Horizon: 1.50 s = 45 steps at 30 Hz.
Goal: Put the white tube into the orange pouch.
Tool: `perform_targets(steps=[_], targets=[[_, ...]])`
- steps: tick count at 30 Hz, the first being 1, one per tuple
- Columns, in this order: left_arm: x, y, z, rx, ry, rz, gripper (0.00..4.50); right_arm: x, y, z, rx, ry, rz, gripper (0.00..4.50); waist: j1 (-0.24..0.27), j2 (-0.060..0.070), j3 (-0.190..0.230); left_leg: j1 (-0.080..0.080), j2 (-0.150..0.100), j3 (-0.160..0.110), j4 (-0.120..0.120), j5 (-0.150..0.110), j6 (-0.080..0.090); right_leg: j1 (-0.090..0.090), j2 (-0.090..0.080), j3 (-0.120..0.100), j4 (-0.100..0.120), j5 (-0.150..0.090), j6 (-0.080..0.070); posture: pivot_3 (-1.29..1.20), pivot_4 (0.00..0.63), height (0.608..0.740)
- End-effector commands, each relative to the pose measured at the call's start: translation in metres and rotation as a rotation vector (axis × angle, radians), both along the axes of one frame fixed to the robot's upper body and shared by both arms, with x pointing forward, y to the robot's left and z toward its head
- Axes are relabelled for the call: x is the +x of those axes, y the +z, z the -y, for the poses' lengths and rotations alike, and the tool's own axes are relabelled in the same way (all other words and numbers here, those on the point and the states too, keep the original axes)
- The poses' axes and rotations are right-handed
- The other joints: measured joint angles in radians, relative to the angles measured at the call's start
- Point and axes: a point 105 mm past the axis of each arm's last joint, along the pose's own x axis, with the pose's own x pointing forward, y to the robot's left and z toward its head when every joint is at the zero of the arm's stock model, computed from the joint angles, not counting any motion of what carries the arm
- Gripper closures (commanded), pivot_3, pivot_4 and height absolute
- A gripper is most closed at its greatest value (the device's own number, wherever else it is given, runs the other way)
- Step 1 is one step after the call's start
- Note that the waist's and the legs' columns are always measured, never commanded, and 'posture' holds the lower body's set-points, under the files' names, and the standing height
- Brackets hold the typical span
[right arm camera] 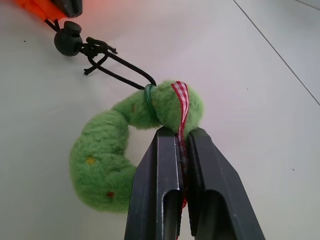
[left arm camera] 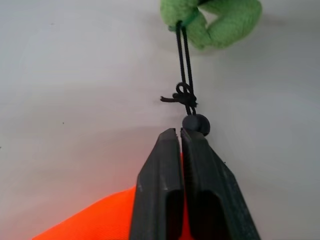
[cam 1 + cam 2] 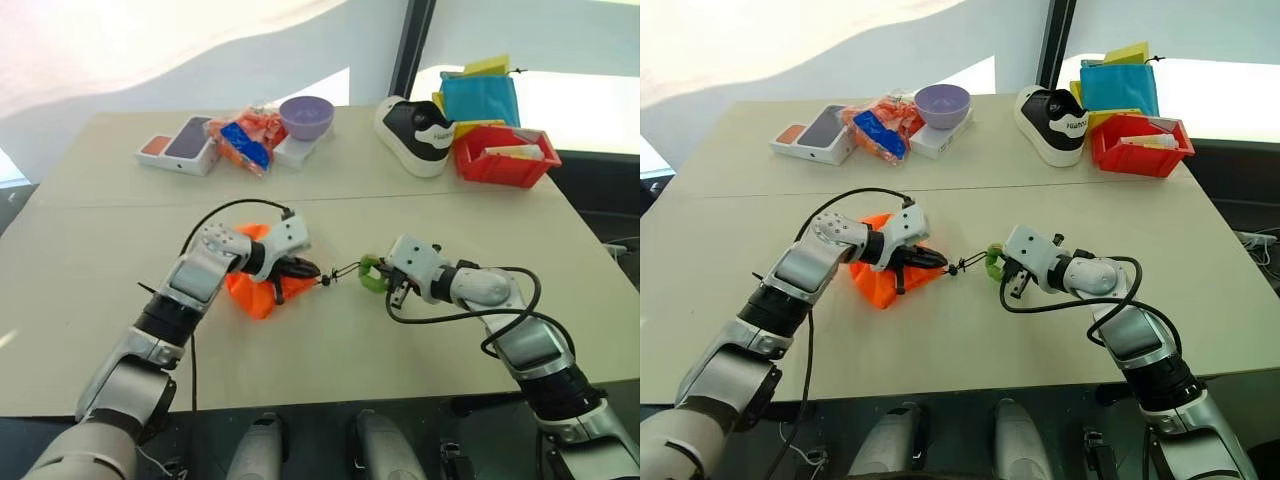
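Observation:
The orange pouch (image 3: pixel 250 290) lies on the table's near half, partly under my left gripper (image 3: pixel 305 268). That gripper is shut at the pouch's mouth, with orange fabric showing between its fingertips just behind the black cord bead (image 2: pixel 196 123). The black cord (image 3: pixel 340 272) runs taut from the bead to the fuzzy green ring (image 1: pixel 115 150). My right gripper (image 1: pixel 181 131) is shut on the green ring where a red checked ribbon wraps it. The white tube is in the red bin.
Along the table's far side stand phone boxes (image 3: pixel 180 145), an orange-and-blue snack packet (image 3: pixel 243 140), a purple bowl (image 3: pixel 306 116), a black-and-white shoe (image 3: pixel 415 135) and a red bin (image 3: pixel 505 160). A teal bag (image 3: pixel 480 98) is behind the bin.

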Motion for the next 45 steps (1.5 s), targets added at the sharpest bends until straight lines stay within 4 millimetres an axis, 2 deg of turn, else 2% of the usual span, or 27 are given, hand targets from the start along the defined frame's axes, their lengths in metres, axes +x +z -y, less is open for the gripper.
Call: perform_targets(steps=[1, 2, 3, 7, 12, 14, 16, 20, 28, 34, 38, 42, 45], targets=[[0.010, 0.026, -0.005, -0.072, 0.034, 0.033, 2.71, 0.004, 0.017, 0.000, 0.015, -0.004, 0.061, 4.50, -0.001, 0.000, 0.000, 0.000, 0.000, 0.000, 0.000, 0.000, 0.000, 0.000, 0.000, 0.000, 0.000, 0.000, 0.000, 0.00, 0.150, 0.740], [0.011, 0.027, -0.006, -0.072, 0.040, 0.035, 2.08, 0.004, 0.017, 0.000, 0.016, -0.005, 0.060, 4.50, 0.000, 0.000, 0.000, 0.000, 0.000, 0.000, 0.000, 0.000, 0.000, 0.000, 0.000, 0.000, 0.000, 0.000, 0.000, 0.00, 0.150, 0.740], [0.012, 0.028, -0.006, -0.070, 0.037, 0.040, 1.65, 0.004, 0.017, 0.000, 0.017, -0.005, 0.060, 4.50, -0.001, 0.000, 0.000, 0.000, 0.000, 0.000, 0.000, 0.000, 0.000, 0.000, 0.000, 0.000, 0.000, 0.000, 0.000, 0.00, 0.150, 0.740], [0.006, 0.029, -0.002, -0.061, -0.012, 0.061, 1.65, 0.004, 0.017, -0.001, 0.022, -0.006, 0.059, 4.50, 0.000, 0.000, 0.000, 0.000, 0.000, 0.000, 0.000, 0.000, 0.000, 0.000, 0.000, 0.000, 0.000, 0.000, 0.000, 0.00, 0.150, 0.740], [-0.013, 0.023, 0.009, 0.022, -0.162, 0.242, 1.65, 0.002, 0.017, 0.000, 0.044, -0.013, 0.049, 4.50, 0.000, 0.000, 0.000, 0.000, 0.000, 0.000, 0.000, 0.000, 0.000, 0.000, 0.000, 0.000, 0.000, 0.000, 0.000, 0.00, 0.150, 0.740], [-0.018, 0.021, 0.010, 0.024, -0.188, 0.292, 1.65, 0.001, 0.018, -0.001, 0.069, -0.016, 0.044, 4.50, 0.000, 0.000, 0.000, 0.000, 0.000, 0.000, 0.000, 0.000, 0.000, 0.000, 0.000, 0.000, 0.000, 0.000, 0.000, 0.00, 0.150, 0.740], [-0.024, 0.023, 0.009, -0.006, -0.203, 0.320, 1.65, 0.000, 0.027, -0.004, 0.176, -0.024, 0.019, 4.50, 0.001, 0.000, 0.000, 0.000, 0.000, 0.000, 0.000, 0.000, 0.000, 0.000, 0.000, 0.001, 0.000, 0.000, 0.000, 0.00, 0.150, 0.740], [-0.026, 0.027, -0.005, -0.061, -0.148, 0.355, 1.65, -0.006, 0.042, -0.008, 0.355, -0.016, -0.039, 4.50, 0.001, 0.000, 0.000, 0.000, 0.001, 0.000, 0.000, 0.000, 0.000, 0.000, 0.000, 0.001, 0.000, 0.000, 0.000, 0.00, 0.150, 0.740], [-0.015, 0.037, -0.025, -0.146, -0.027, 0.426, 1.65, -0.026, 0.043, -0.014, 0.427, 0.058, -0.147, 4.50, 0.004, 0.000, 0.000, 0.000, 0.000, 0.000, 0.000, 0.000, 0.000, 0.000, 0.000, 0.000, 0.000, 0.000, 0.000, 0.00, 0.150, 0.740], [-0.024, 0.035, -0.021, -0.150, -0.046, 0.432, 1.65, -0.024, 0.047, -0.012, 0.477, 0.034, -0.156, 4.50, 0.002, 0.000, 0.000, 0.000, 0.000, 0.000, 0.000, 0.000, 0.000, 0.000, 0.000, 0.000, 0.000, 0.000, 0.000, 0.00, 0.150, 0.740], [-0.032, 0.034, -0.008, -0.128, -0.048, 0.506, 1.65, -0.025, 0.049, -0.011, 0.503, 0.024, -0.167, 4.50, 0.002, 0.000, 0.000, 0.000, 0.000, 0.000, 0.000, 0.000, 0.000, 0.000, 0.000, 0.001, 0.000, 0.000, 0.000, 0.00, 0.150, 0.740], [-0.043, 0.019, -0.001, -0.066, -0.039, 0.540, 1.65, -0.025, 0.048, -0.010, 0.499, 0.016, -0.175, 4.50, 0.002, 0.000, 0.000, 0.000, 0.000, 0.000, 0.000, 0.000, 0.000, 0.000, 0.000, 0.001, 0.000, 0.000, 0.000, 0.00, 0.150, 0.740], [-0.042, 0.009, -0.003, -0.051, 0.024, 0.484, 1.65, -0.025, 0.047, -0.010, 0.498, 0.016, -0.180, 4.50, 0.002, 0.000, 0.000, 0.000, 0.001, 0.000, 0.000, 0.000, 0.000, 0.000, 0.000, 0.001, 0.000, 0.000, 0.000, 0.00, 0.150, 0.740]])
